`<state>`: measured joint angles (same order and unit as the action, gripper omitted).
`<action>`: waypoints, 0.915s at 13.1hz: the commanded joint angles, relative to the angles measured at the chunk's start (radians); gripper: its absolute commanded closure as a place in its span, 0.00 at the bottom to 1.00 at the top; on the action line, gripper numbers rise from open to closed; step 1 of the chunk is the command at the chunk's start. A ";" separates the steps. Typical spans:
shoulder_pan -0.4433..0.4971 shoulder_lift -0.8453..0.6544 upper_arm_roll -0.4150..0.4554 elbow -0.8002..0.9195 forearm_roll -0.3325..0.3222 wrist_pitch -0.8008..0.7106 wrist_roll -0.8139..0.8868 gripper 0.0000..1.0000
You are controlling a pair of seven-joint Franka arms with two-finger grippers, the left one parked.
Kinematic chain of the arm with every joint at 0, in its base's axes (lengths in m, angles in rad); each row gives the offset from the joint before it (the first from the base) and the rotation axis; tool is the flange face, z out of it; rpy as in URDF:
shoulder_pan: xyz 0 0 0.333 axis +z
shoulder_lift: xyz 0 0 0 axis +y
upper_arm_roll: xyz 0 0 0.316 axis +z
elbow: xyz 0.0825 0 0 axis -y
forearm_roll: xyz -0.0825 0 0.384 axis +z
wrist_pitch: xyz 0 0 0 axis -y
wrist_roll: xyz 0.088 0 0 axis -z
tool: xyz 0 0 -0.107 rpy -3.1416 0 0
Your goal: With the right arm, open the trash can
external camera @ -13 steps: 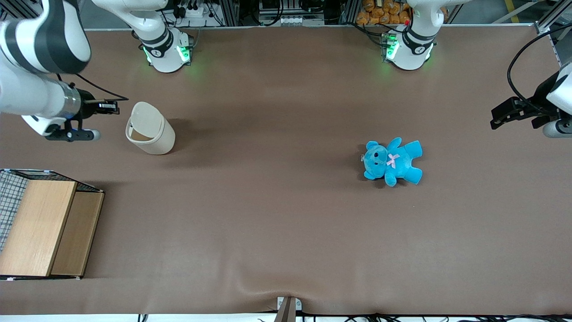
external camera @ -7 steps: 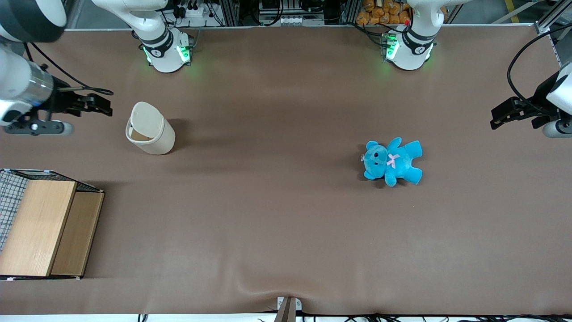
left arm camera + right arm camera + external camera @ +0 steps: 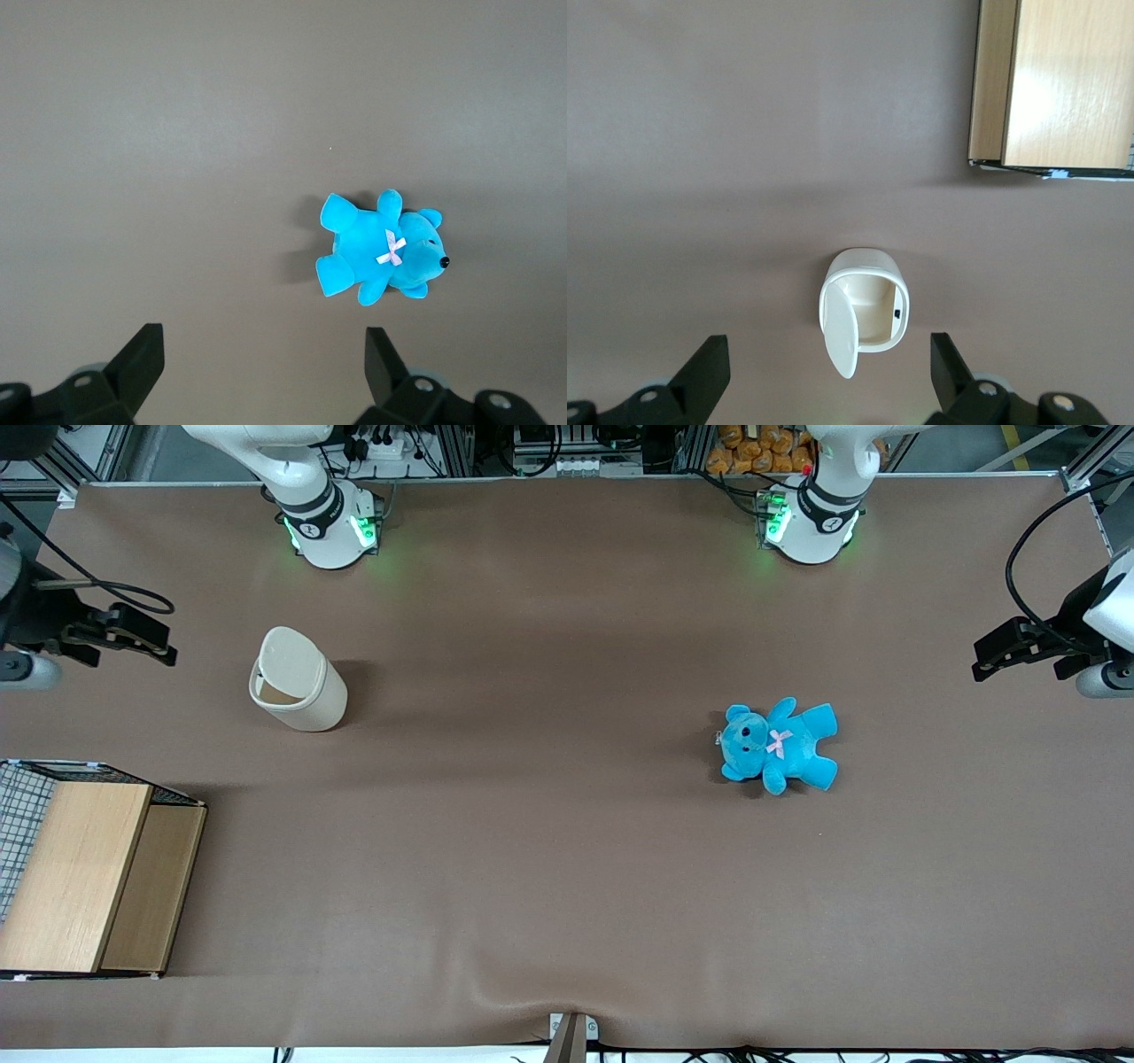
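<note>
The right arm's gripper (image 3: pixel 133 638) hangs above the table (image 3: pixel 567 886) at the working arm's end, just inside the table's side edge. Its fingers (image 3: pixel 707 374) are spread wide with nothing between them.

The trash can (image 3: pixel 298 680) stands upright on the table, near the gripper and apart from it, toward the parked arm's end from the fingertips. Its lid (image 3: pixel 840 329) is swung up on edge, leaving the mouth uncovered and the pale inside showing. Bare brown cloth lies between gripper and can and all round the can.

The wooden-topped wire box (image 3: pixel 84 872) sits nearer the front camera than the gripper, against the same side edge, well apart from the can. A blue teddy (image 3: pixel 778 746) lies well off toward the parked arm's end, with open table between.
</note>
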<state>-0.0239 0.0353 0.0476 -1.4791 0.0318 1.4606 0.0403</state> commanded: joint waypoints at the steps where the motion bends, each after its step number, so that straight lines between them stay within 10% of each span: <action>1: 0.005 0.008 -0.049 0.049 0.017 -0.023 -0.048 0.00; 12: 0.035 -0.126 -0.140 -0.073 0.016 -0.016 -0.141 0.00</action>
<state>-0.0027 -0.0551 -0.0757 -1.4978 0.0352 1.4265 -0.0927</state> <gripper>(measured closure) 0.000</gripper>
